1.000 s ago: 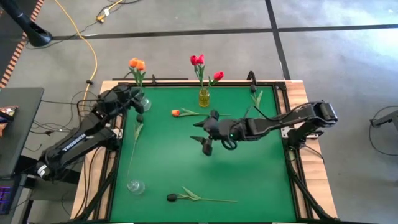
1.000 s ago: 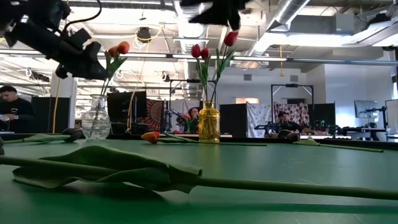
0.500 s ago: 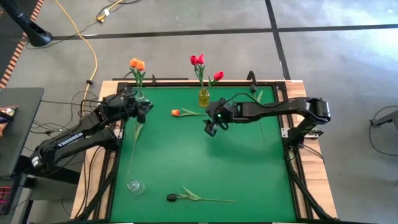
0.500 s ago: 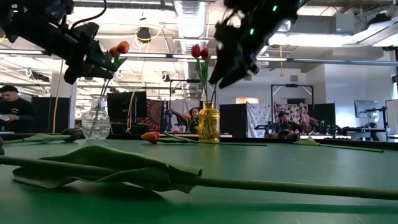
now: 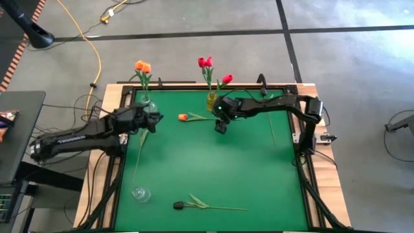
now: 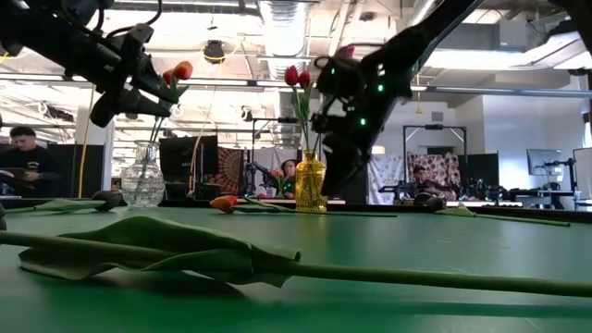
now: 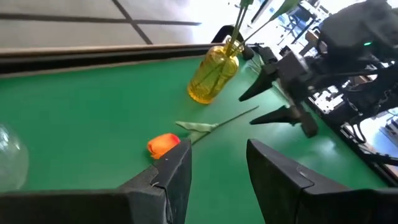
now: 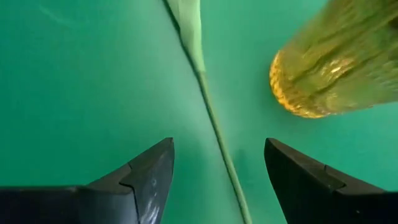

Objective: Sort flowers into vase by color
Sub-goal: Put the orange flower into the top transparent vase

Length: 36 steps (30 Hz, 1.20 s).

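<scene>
Take the yellow vase [image 5: 211, 101] as your landmark. Your right gripper [image 5: 220, 125] hangs just in front of it, jaws spread wide and holding nothing. Its wrist view shows what the overhead cannot: the green stem [image 8: 214, 127] of the orange tulip [image 5: 183, 117] runs straight between the two fingers [image 8: 144, 177], with the vase's amber base [image 8: 329, 74] close beside.

The orange tulip lies on the green table [image 5: 259, 175], its head to the left of the yellow vase. Red tulips [image 5: 206, 62] stand in that vase. Orange ones [image 5: 141, 66] stand in a clear vase [image 6: 142, 180] further left, seen best in the low view.

Your left gripper [image 5: 154, 117] sits left of the orange tulip, fingers [image 7: 177, 177] parted and empty; its wrist view looks past the flower head [image 7: 163, 145] to the yellow vase and the other gripper [image 7: 273, 99].

A dark tulip [image 5: 179, 205] lies well in front of the vase, near the table's front edge.
</scene>
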Each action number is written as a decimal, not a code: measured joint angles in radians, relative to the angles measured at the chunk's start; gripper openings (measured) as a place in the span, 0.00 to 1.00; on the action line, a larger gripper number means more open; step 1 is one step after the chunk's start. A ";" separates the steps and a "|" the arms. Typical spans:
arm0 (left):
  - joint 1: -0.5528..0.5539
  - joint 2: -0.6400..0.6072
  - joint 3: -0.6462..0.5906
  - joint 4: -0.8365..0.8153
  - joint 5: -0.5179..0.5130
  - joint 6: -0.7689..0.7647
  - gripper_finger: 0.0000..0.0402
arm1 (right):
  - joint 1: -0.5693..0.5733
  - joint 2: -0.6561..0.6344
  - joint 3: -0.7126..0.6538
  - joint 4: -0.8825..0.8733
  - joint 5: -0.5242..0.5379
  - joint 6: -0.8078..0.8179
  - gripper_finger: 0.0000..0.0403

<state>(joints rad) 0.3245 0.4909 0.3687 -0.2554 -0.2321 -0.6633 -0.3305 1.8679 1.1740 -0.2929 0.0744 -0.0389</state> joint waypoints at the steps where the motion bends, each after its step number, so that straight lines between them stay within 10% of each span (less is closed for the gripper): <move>1: -0.024 0.007 0.000 0.002 -0.024 -0.019 0.35 | -0.007 0.010 0.000 0.002 -0.003 -0.018 0.69; 14: -0.266 0.154 0.000 0.169 -0.208 -0.091 0.35 | -0.031 0.099 -0.005 0.095 -0.094 -0.094 0.65; 27: -0.327 0.276 0.000 0.230 -0.239 -0.101 0.35 | -0.022 0.094 -0.017 0.053 -0.104 -0.045 0.06; 36: -0.327 0.274 0.000 0.286 -0.220 -0.061 0.35 | 0.051 0.058 0.000 0.021 -0.103 0.005 0.06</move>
<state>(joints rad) -0.0020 0.7650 0.3687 0.0303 -0.4524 -0.7246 -0.2799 1.9264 1.1744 -0.2718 -0.0284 -0.0340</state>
